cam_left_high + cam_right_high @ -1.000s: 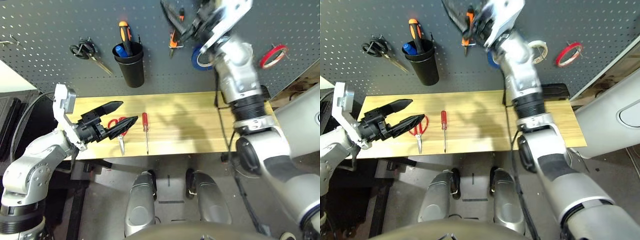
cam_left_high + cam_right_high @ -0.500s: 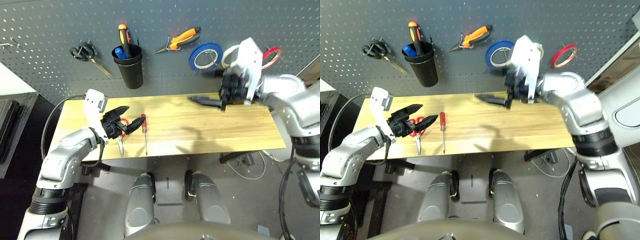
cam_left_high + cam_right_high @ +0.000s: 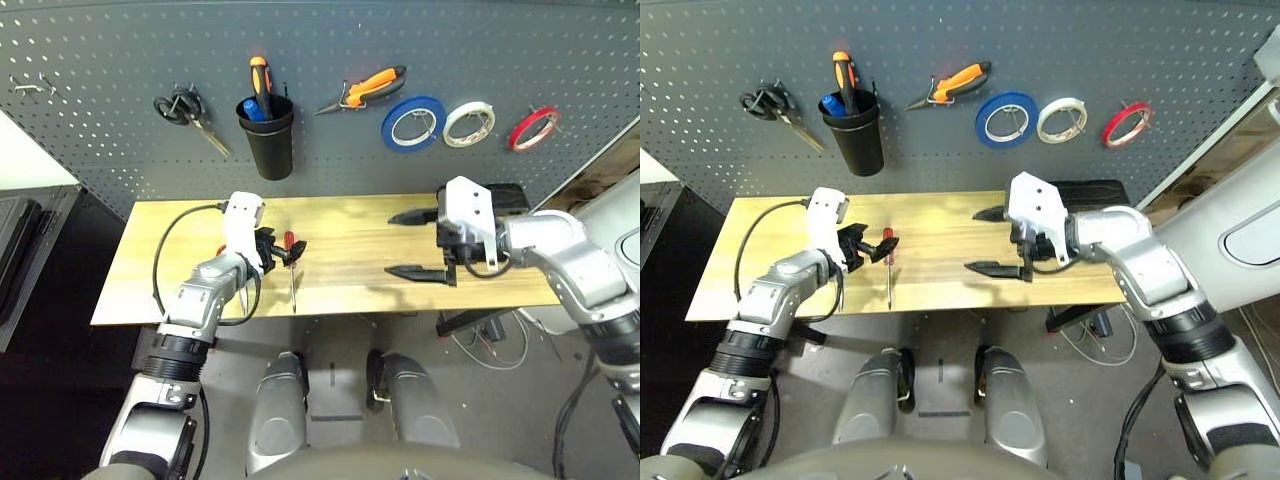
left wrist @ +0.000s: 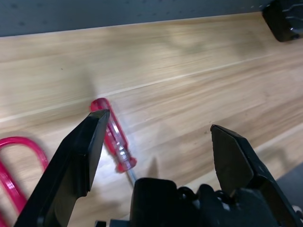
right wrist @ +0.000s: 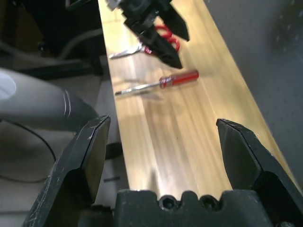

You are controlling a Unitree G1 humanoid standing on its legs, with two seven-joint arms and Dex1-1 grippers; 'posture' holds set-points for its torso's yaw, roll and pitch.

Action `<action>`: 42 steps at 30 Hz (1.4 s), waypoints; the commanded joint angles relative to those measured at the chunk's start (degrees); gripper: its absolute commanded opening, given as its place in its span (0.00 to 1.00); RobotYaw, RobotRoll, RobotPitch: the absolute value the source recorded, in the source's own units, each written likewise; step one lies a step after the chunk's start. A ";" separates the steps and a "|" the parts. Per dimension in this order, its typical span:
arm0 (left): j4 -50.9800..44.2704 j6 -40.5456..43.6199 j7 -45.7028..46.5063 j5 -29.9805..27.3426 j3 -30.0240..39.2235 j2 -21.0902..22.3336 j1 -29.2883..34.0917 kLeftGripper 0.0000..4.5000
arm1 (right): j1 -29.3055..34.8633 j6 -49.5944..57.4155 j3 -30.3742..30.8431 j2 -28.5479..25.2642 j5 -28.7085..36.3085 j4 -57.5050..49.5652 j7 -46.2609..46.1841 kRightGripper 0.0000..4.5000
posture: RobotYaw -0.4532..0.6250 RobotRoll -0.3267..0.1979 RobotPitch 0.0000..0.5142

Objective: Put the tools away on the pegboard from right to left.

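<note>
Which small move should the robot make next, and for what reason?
Probably lower the open left hand and shut it on the red-handled screwdriver. The red tape ring and the orange-handled pliers already hang on the pegboard, so the screwdriver seems next from the right, and it lies just under that hand.

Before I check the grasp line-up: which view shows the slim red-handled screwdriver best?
The right wrist view: the whole slim red-handled screwdriver lies unobstructed. The left wrist view shows its handle, partly behind a finger; the eye views show it small beside the left gripper.

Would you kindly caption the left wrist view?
Open left end effector straddling the red-handled screwdriver on the wooden table.
</note>
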 commanded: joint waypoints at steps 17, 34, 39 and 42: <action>32.38 -14.12 10.70 10.03 1.83 -7.92 -10.08 1.00 | 10.24 -0.48 -1.36 -5.22 -1.90 -5.98 1.58 0.99 | 0.26 0.62 0.30; 45.20 -18.89 13.05 11.56 3.41 -10.43 -12.49 0.36 | 9.96 2.36 -3.37 -6.41 -0.89 -6.82 1.00 1.00 | 0.26 0.62 0.31; 42.97 -18.08 12.07 10.91 4.43 -9.99 -12.22 0.17 | 8.87 0.61 -3.07 -6.32 -2.01 -4.04 0.98 1.00 | 0.27 0.62 0.31; 39.82 -16.89 11.25 10.47 5.03 -9.86 -11.70 0.17 | 7.79 -0.21 -2.82 -5.76 -2.21 -2.48 1.04 1.00 | 0.28 0.62 0.31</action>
